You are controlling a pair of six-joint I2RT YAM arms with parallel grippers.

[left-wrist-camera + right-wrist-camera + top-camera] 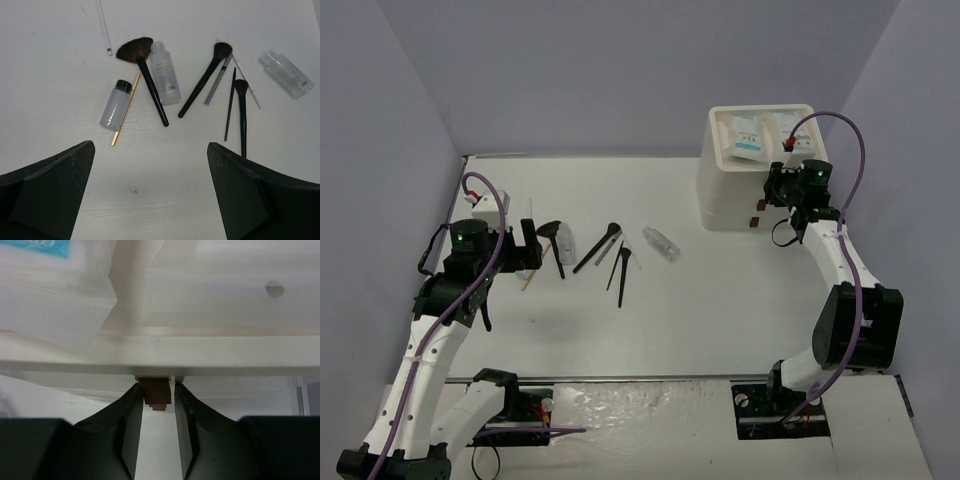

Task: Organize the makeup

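The makeup lies on the white table: a fan brush (145, 75), a black-capped vial (116, 104), a clear bottle (164, 72), a thin gold-wooden stick (125, 110), black brushes (205, 80) and another clear vial (286, 72). My left gripper (150, 185) hovers open and empty just short of them; it shows in the top view (525, 245). Two white sachets (747, 135) with blue print lie in the tray on top of the drawer box. My right gripper (156, 390) straddles a brown drawer handle (155, 390); the left pad touches it and a thin gap shows on the right.
The large white three-drawer box (730, 195) stands at the back right, with more brown handles (755, 218) below the one I straddle. A thin white stick (104, 27) lies beyond the fan brush. Purple walls close in the table on three sides.
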